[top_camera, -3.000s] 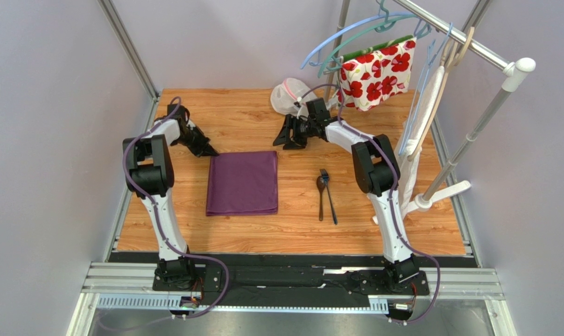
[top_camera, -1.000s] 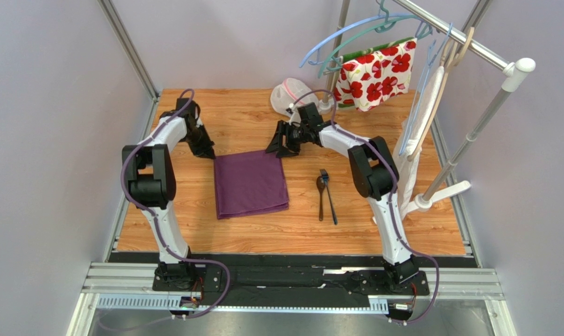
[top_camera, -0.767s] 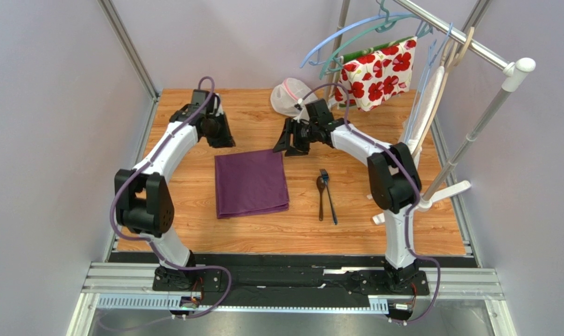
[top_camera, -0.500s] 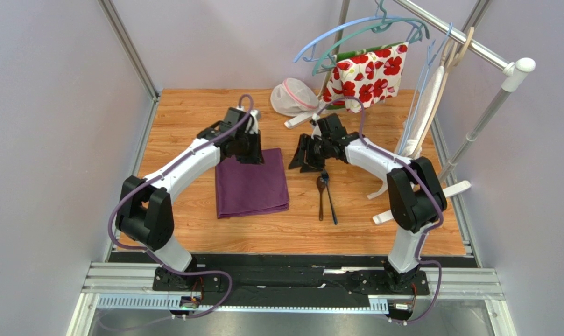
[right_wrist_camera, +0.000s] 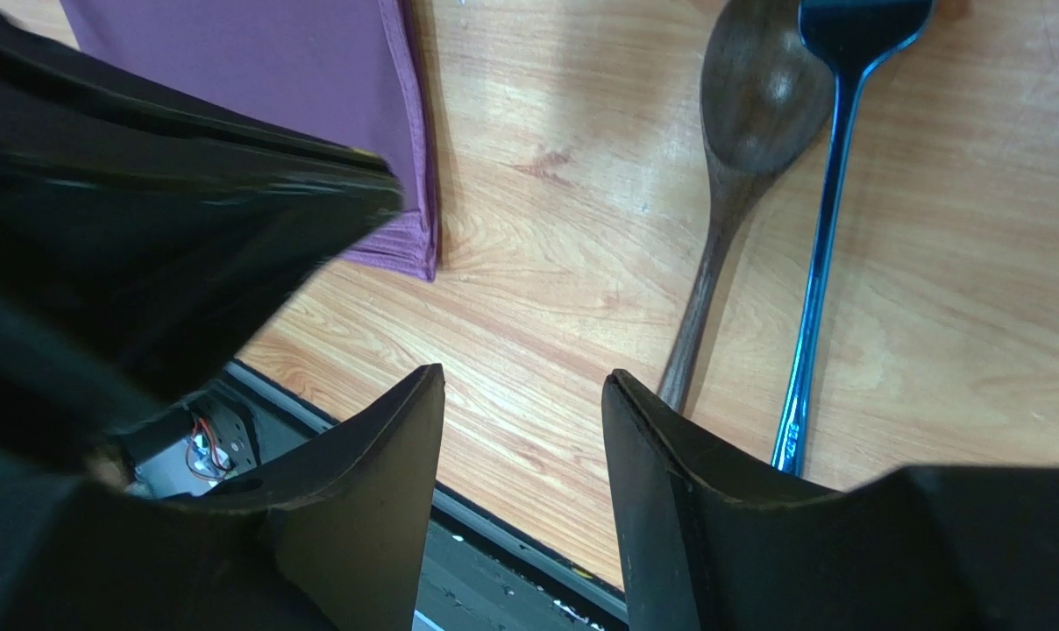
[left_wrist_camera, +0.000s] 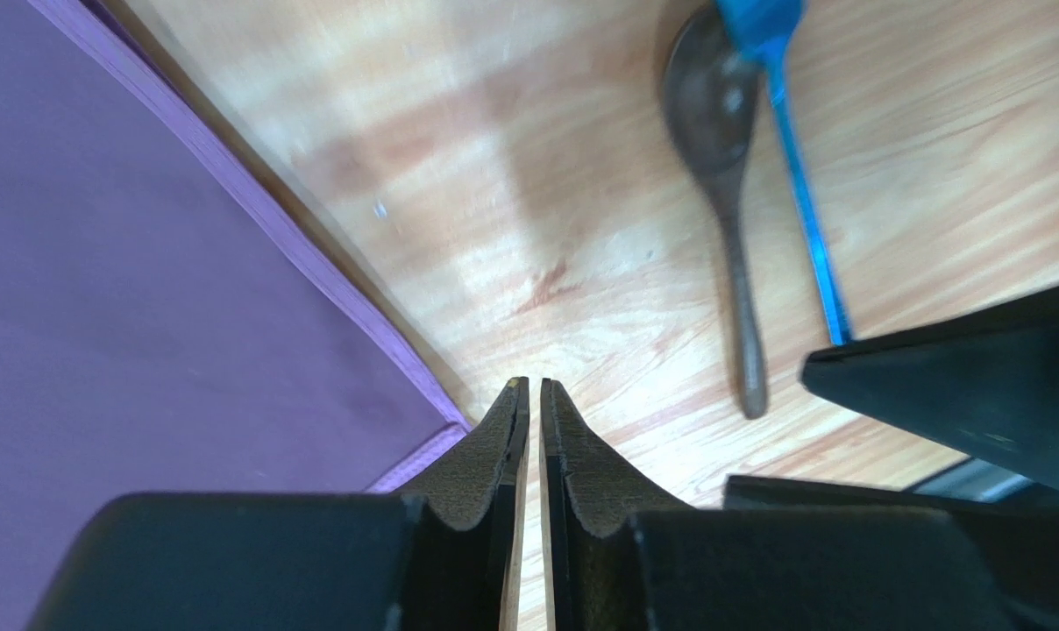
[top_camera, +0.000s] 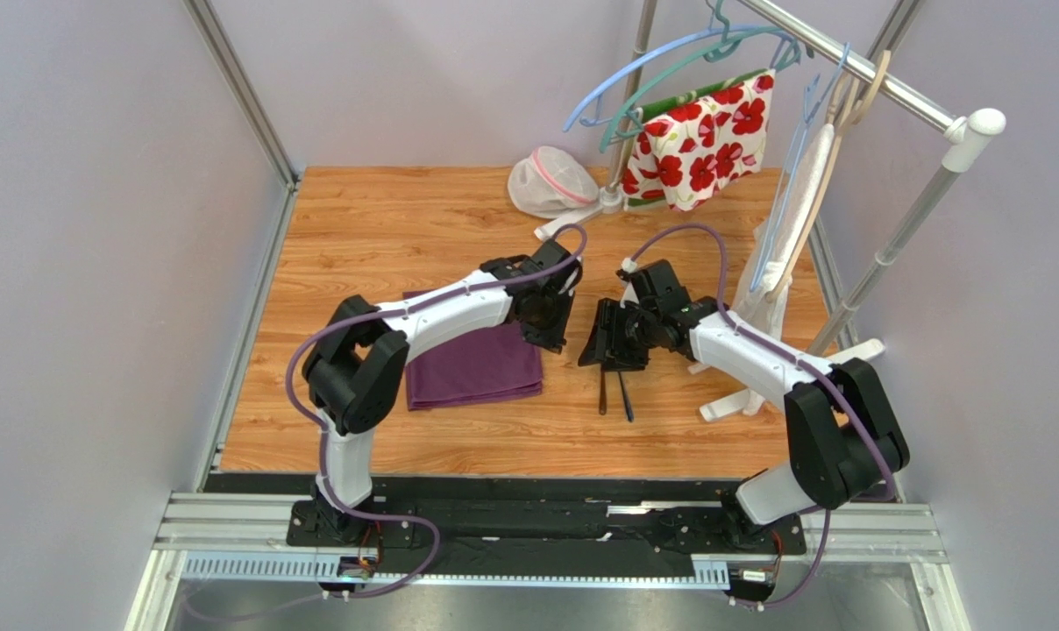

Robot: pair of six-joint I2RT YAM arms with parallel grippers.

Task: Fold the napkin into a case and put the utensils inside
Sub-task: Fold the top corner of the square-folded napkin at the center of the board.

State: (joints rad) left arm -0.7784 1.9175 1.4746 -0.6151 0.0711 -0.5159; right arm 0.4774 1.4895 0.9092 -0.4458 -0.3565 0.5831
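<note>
Both arms had swung in from the far side of the table [top_camera: 364, 237] to meet near its middle. At left, the plum napkin [top_camera: 476, 375] lay flat, not yet a case. The left gripper [left_wrist_camera: 530, 388], jaws pinched almost closed on nothing, hung over bare wood just beside its corner. The right gripper [right_wrist_camera: 522, 381] stood open and empty above the utensils [top_camera: 611, 392], spoon [right_wrist_camera: 746, 132] beside fork [right_wrist_camera: 825, 237]. So crowded, the arms risked knocking together or sweeping the utensils askew.

Bright even light, soft close-up blur
</note>
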